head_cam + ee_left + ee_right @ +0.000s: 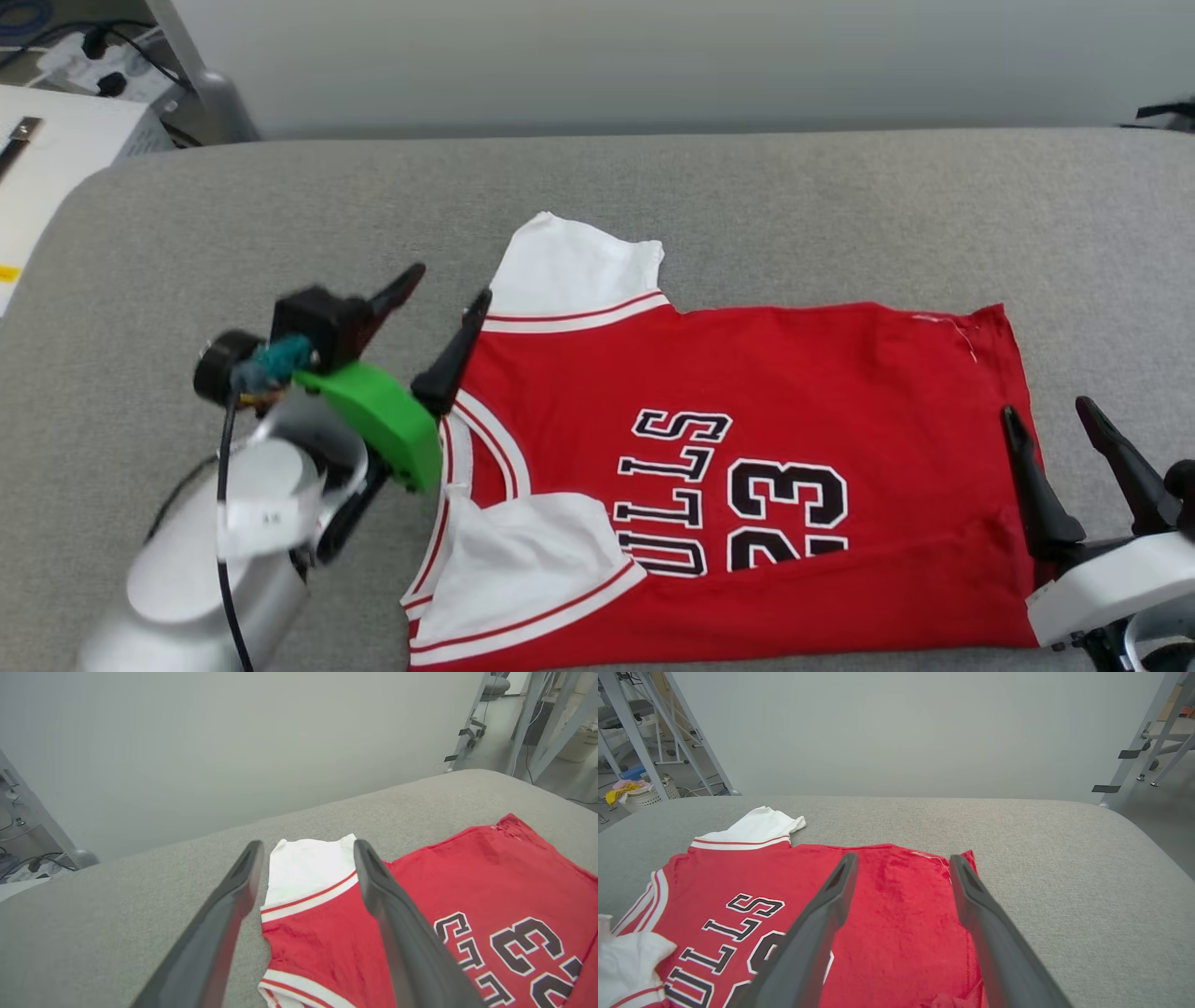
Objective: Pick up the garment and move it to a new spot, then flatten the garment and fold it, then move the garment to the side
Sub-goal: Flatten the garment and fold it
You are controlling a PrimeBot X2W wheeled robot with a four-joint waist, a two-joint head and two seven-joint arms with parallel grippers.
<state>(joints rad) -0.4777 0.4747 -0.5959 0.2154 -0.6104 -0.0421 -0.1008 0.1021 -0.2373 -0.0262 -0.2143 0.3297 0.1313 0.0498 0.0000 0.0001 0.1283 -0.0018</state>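
Centrally, we see the small red, white-sleeved jersey T-shirt (766,448) lying on the grey fabric surface (747,205), collar leftward; our left gripper (450,284), fingers spread, is at the collar, our right gripper (1047,407), likewise spread, at the hem.

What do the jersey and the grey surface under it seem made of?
The garment: soft matte red fabric, probably knit; it lies limp with small wrinkles. The grey surface: woven upholstery cloth, likely padded; fine speckled weave, rounded corners.
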